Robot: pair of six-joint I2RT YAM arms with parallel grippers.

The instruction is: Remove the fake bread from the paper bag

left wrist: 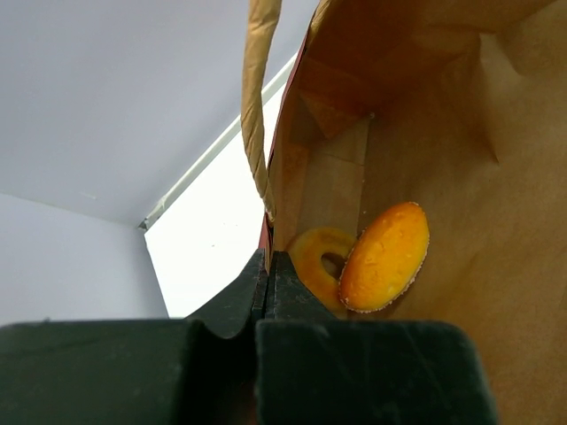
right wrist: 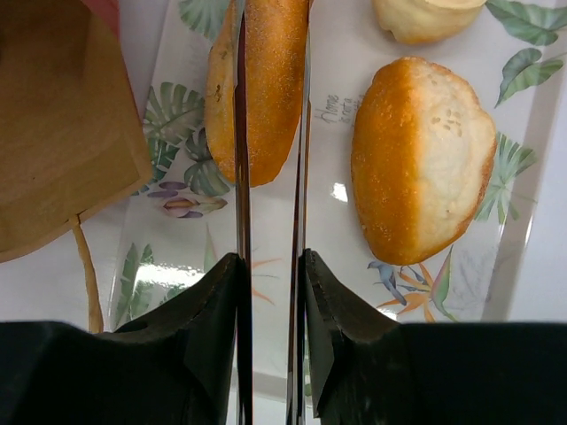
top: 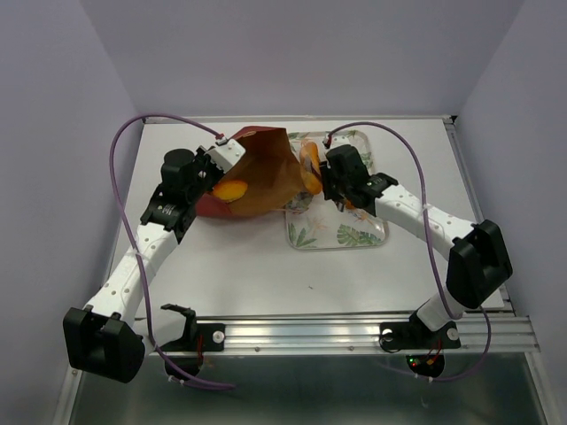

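Left gripper (left wrist: 268,282) pressed shut, pinching paper bag (left wrist: 425,133) rim; right gripper (right wrist: 271,177) narrowly parted, clamping oblong loaf (right wrist: 266,88) over tray (right wrist: 168,142)

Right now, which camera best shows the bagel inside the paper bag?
The left wrist view: it looks straight into the paper bag, where the bagel sits partly behind an oblong loaf. The top view shows only an orange patch at the bag's mouth, shape unclear. The right wrist view misses it entirely.

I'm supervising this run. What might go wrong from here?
The oblong loaf in the right gripper is close beside the bread piece on the tray; released, it may roll against it. The left gripper pinches only the rim of the paper bag; a slip could close it over the bagel.
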